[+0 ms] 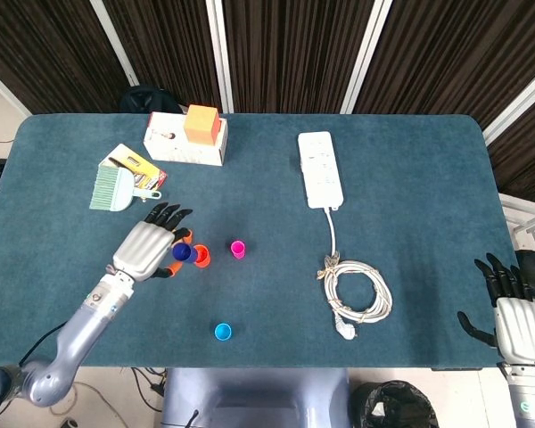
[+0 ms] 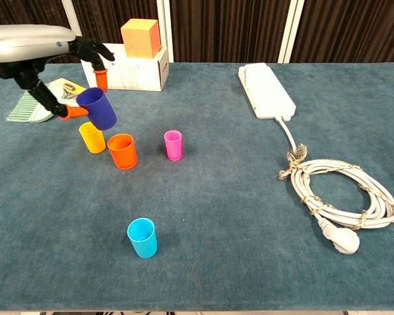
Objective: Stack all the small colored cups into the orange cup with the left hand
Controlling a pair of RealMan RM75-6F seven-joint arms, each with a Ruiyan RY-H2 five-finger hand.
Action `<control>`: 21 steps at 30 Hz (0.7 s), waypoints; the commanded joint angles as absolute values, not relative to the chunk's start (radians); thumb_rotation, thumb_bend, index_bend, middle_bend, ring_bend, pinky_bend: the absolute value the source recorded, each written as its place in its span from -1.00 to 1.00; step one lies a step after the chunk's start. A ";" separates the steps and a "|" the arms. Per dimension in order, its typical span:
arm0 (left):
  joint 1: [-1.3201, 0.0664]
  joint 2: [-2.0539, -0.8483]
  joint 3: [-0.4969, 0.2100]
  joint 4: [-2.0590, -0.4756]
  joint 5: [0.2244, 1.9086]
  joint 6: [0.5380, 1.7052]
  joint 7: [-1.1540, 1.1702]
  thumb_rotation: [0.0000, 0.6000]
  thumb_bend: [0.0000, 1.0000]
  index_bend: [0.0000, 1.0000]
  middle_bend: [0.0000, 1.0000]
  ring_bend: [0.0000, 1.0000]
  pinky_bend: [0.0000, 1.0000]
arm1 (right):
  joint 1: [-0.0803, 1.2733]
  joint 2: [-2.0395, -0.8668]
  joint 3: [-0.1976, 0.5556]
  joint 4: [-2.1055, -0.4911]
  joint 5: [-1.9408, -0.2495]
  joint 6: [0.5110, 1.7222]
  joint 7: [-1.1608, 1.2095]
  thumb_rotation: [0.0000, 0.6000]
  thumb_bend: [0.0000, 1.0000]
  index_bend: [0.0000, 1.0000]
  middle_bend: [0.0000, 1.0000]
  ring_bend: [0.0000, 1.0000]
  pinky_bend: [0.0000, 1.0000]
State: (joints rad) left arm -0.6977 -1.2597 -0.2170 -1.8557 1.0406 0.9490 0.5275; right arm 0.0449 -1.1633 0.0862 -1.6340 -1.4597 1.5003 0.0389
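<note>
My left hand holds the dark blue cup in the air, tilted, pinched between thumb and a finger. It hangs above and just left of the orange cup, which stands upright on the table. The yellow cup stands left of the orange one, below the lifted cup. The pink cup stands to the orange cup's right. The light blue cup stands alone near the front edge. My right hand hovers open at the table's front right corner.
A white box with an orange cube on top sits at the back left, with a green brush and dustpan beside it. A white power strip and a coiled cable lie on the right.
</note>
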 commanded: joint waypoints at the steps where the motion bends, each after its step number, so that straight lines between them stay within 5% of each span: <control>1: -0.736 -1.275 -0.235 -1.847 0.979 0.934 0.569 1.00 -0.33 -0.12 -0.83 -1.00 -1.00 | 0.046 -1.165 0.090 -1.628 -1.450 1.497 0.037 1.00 -0.33 -0.76 -0.91 -0.75 -0.88; 21: -0.830 -1.375 -0.206 -1.741 0.820 0.934 0.664 1.00 -0.33 -0.12 -0.83 -1.00 -1.00 | 0.045 -1.169 0.100 -1.607 -1.426 1.492 0.044 1.00 -0.33 -0.76 -0.91 -0.75 -0.88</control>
State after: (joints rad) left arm -0.8292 -1.3738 -0.2067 -1.7421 0.8212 0.9333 0.6640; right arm 0.0448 -1.1688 0.1003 -1.6073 -1.4262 1.4921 0.0443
